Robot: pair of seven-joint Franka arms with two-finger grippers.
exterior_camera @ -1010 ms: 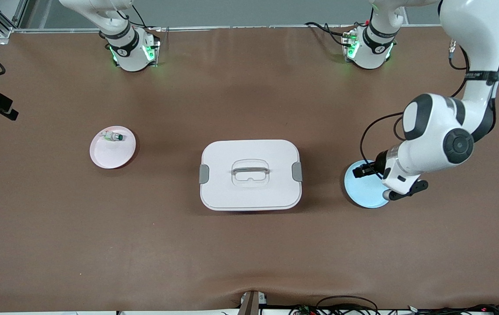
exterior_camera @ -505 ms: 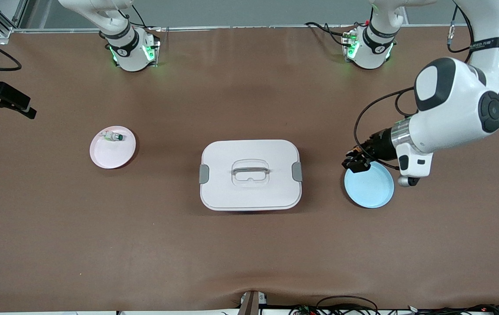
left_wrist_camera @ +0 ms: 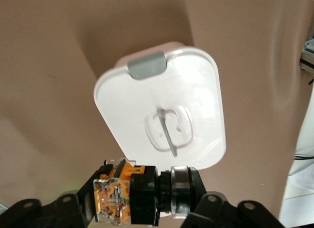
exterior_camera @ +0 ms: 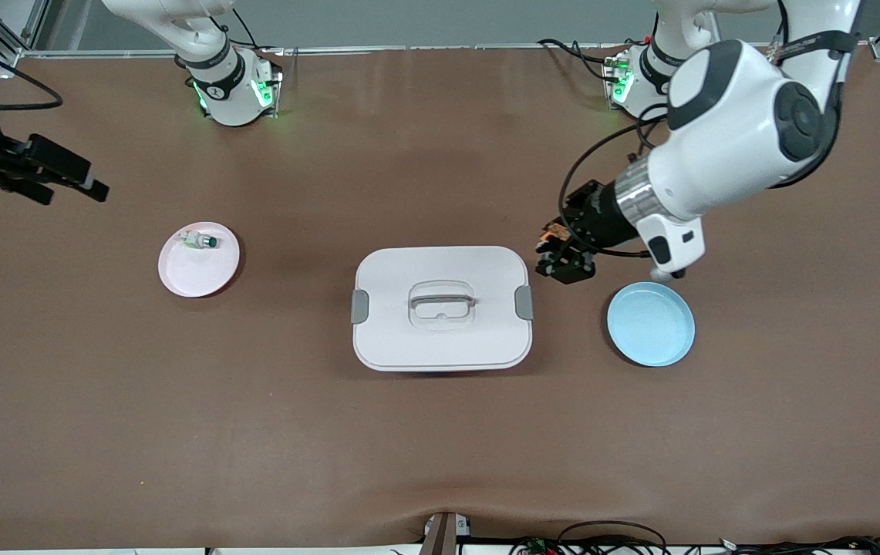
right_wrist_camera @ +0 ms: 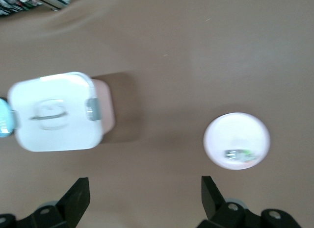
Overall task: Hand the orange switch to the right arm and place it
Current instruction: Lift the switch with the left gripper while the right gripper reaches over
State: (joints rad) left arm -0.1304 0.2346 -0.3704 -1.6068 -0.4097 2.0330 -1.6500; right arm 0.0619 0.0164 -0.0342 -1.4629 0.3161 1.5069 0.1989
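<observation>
Left gripper (exterior_camera: 563,260), right of centre in the front view, hangs in the air over the counter (exterior_camera: 440,447) just beside the upper right corner of the white box (exterior_camera: 441,308). Its jaws are clamped on the orange switch (left_wrist_camera: 132,197), which lies sideways between them at the bottom of the left wrist view: tan end at one side, black body in the middle, round cap at the other. In the front view the switch (exterior_camera: 555,231) shows as a small orange spot at the gripper's tip.

Blue plate (exterior_camera: 651,324), lower right of the gripper, lies bare on the counter.

Right gripper (exterior_camera: 62,179), at the upper left edge of the front view, hangs over the counter above the pink plate (exterior_camera: 199,260); its jaws stand wide apart and hold nothing. A green-capped switch (exterior_camera: 199,241) lies on the pink plate's upper part.
</observation>
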